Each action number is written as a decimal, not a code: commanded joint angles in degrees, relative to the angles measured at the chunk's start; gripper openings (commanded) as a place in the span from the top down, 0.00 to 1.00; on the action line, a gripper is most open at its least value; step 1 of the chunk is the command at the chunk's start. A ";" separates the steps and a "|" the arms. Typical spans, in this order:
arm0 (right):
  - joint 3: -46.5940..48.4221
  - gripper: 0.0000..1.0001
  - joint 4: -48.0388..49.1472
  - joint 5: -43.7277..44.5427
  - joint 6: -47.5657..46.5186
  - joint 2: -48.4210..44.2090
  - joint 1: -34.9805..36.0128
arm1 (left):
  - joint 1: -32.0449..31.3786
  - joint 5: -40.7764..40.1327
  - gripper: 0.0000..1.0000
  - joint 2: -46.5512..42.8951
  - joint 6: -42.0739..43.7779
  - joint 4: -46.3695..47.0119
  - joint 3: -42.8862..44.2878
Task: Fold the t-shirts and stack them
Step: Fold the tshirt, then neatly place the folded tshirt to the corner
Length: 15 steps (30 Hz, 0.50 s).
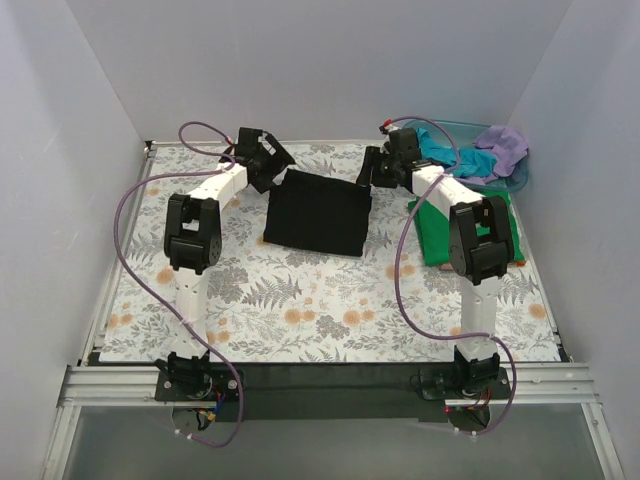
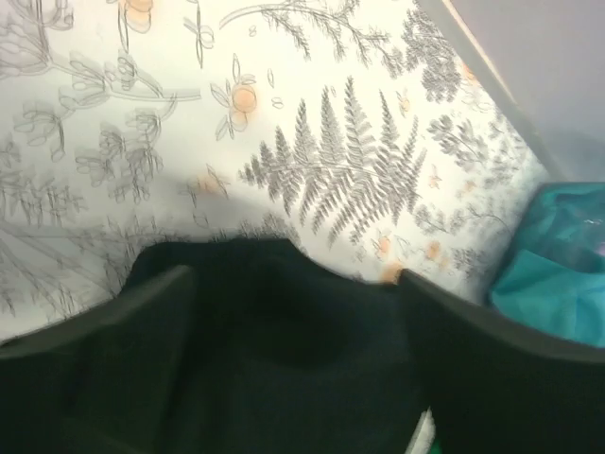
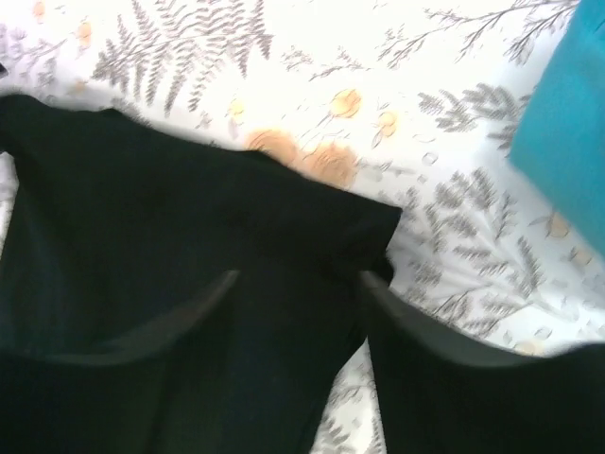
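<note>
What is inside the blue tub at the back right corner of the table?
A teal t-shirt and a lilac t-shirt lie bunched inside the blue tub. They cover its bottom, so anything beneath them cannot be seen.

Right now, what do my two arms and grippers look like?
The left arm and right arm are white links with bulky black joint housings, their black bases on an aluminium rail. A loose purple cable loops along each. The left gripper and right gripper are black, with plain dark tapered fingers.
</note>
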 commanded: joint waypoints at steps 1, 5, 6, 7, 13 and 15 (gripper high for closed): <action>7.77 0.36 -2.56 -3.08 -4.42 0.89 -1.12 | 0.95 -1.21 0.02 1.01 1.08 -8.34 9.82; 2.52 0.15 -3.01 -3.36 -7.15 -5.87 0.10 | 0.95 -4.44 0.02 -7.15 1.87 -6.68 1.61; -1.76 0.14 -2.92 -2.83 -8.02 -9.28 0.46 | 0.95 -5.33 0.02 -9.26 1.87 -6.68 -0.60; -3.81 0.13 -2.83 -1.87 -7.95 -10.88 0.81 | 1.04 -7.34 0.02 -14.15 2.05 -6.33 -3.06; -19.09 0.14 -1.43 2.87 -5.14 -18.54 3.97 | 0.95 -13.07 0.02 -31.75 3.10 -7.38 -27.01; -20.61 0.14 -0.81 3.94 -4.43 -18.63 5.11 | 0.95 -13.08 0.02 -41.41 1.97 -7.38 -34.42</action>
